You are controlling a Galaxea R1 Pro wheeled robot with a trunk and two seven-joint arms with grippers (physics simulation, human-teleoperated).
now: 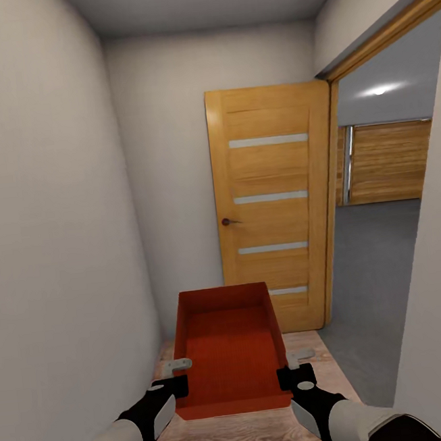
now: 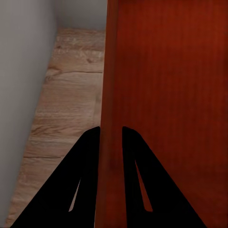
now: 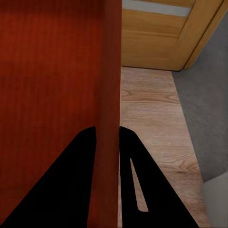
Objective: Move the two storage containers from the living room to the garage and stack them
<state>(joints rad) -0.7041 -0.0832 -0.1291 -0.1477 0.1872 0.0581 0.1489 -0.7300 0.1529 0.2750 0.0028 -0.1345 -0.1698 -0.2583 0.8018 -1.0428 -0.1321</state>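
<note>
Container [image 1: 228, 345] gripped at both side walls by left pincer [image 2: 111, 137] and right pincer [image 3: 107, 135], wall close left, doorway [image 1: 384, 230] open right.

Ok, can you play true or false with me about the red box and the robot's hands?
1. Both hands hold the red box. True: the left hand and right hand each pinch a side wall.
2. The box is full of toys. False: it is empty.
3. The wooden door is open. True.
4. The floor under the box is grey. False: it is wood planks.
</note>
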